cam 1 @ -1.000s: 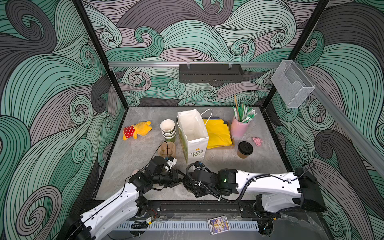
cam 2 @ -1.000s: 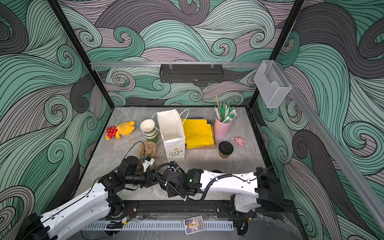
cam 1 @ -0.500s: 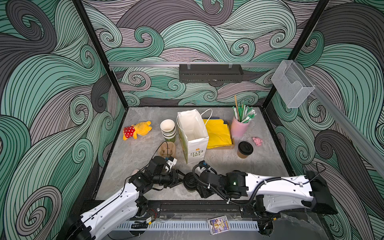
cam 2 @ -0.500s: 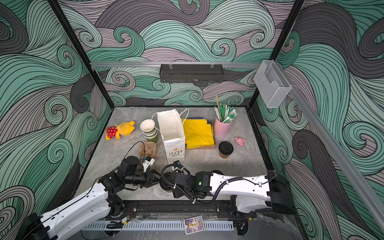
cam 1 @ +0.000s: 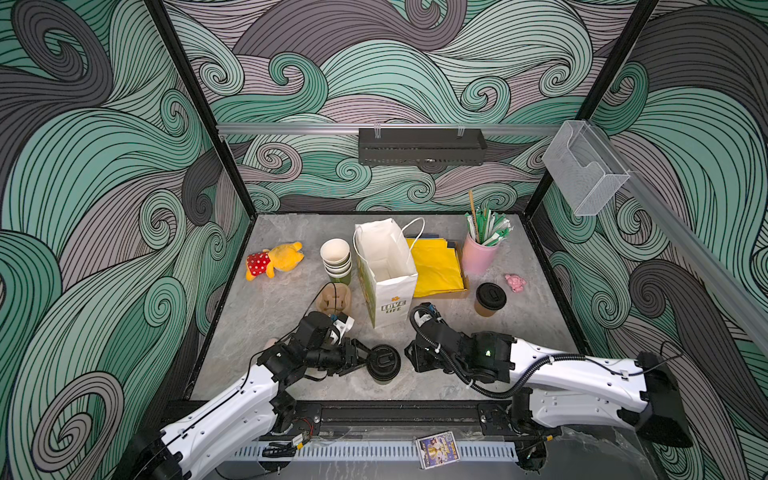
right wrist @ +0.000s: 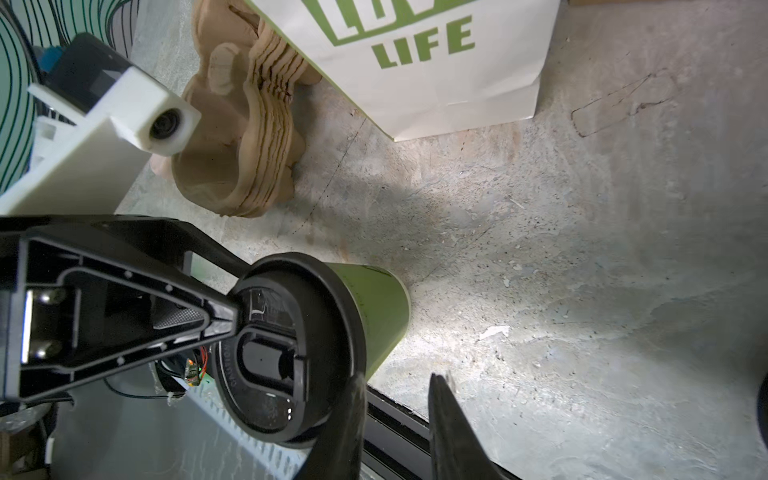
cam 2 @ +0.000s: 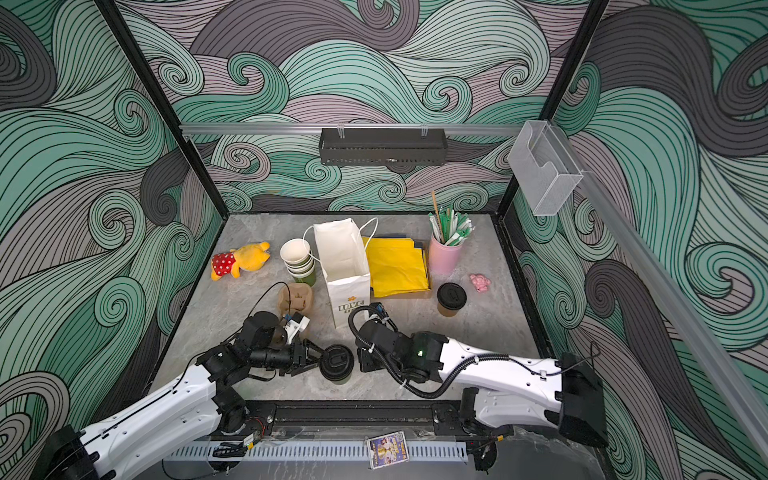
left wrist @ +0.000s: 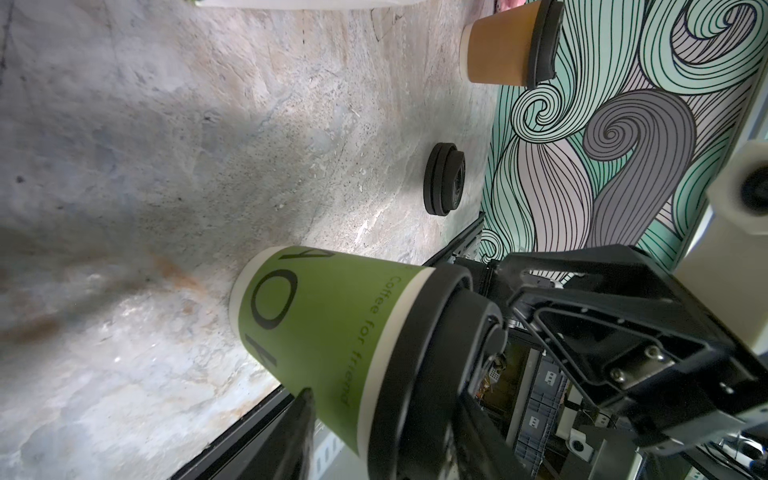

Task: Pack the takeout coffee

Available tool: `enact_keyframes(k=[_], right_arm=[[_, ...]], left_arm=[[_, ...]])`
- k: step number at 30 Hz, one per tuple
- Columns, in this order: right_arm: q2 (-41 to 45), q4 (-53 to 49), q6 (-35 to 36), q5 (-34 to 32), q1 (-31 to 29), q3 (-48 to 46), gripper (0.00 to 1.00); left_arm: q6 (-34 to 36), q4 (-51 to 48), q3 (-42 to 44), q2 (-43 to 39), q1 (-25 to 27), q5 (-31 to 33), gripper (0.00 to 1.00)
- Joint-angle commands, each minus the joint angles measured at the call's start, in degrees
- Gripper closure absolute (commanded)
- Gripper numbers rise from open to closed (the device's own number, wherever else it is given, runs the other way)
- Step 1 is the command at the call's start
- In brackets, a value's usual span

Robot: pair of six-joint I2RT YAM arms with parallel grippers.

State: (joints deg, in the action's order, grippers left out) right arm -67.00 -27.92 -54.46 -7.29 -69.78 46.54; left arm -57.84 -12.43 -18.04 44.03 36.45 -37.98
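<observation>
A green takeout coffee cup (cam 1: 383, 362) with a black sip lid stands near the table's front edge. My left gripper (cam 1: 365, 359) is part open at its lid and rim; one finger (left wrist: 297, 432) lies against the green wall (left wrist: 324, 332). My right gripper (cam 1: 410, 357) sits just right of that cup, apart from it, jaws open a narrow gap with nothing between its fingers (right wrist: 449, 419). The second takeout coffee, a tan cup (cam 1: 489, 299) with a black lid, stands alone at the right, behind my right arm.
An open white paper bag (cam 1: 386, 266) stands mid-table. Lidless nested cups (cam 1: 336, 259) and brown pulp carriers (cam 1: 334, 298) are left of it; yellow napkins (cam 1: 436, 266) and a pink straw holder (cam 1: 480, 253) are right. Loose black lids (left wrist: 444, 178) lie on the table. A plush toy (cam 1: 274, 259) lies far left.
My right gripper has drawn back to the right, off the green cup's lid, and its jaws have narrowed. The left gripper and the cup have stayed put.
</observation>
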Motion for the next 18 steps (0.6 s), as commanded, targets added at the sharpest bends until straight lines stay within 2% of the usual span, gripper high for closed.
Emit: enact_keyframes(k=[1, 10, 18], right_arm=[[-1.5, 2.8, -1.3, 3.9, 0.8, -0.1, 0.74], [-4.3, 5.2, -2.7, 6.1, 1.7, -0.8, 0.8], [-6.0, 1.1, -3.5, 6.8, 2.2, -1.1, 0.88]], left_arm=[[1.5, -5.5, -0.7, 0.9, 0.5, 0.5, 0.49], [1.6, -5.4, -1.0, 1.0, 0.5, 0.4, 0.49], [1.7, -5.4, -0.9, 1.4, 0.5, 0.7, 0.51]])
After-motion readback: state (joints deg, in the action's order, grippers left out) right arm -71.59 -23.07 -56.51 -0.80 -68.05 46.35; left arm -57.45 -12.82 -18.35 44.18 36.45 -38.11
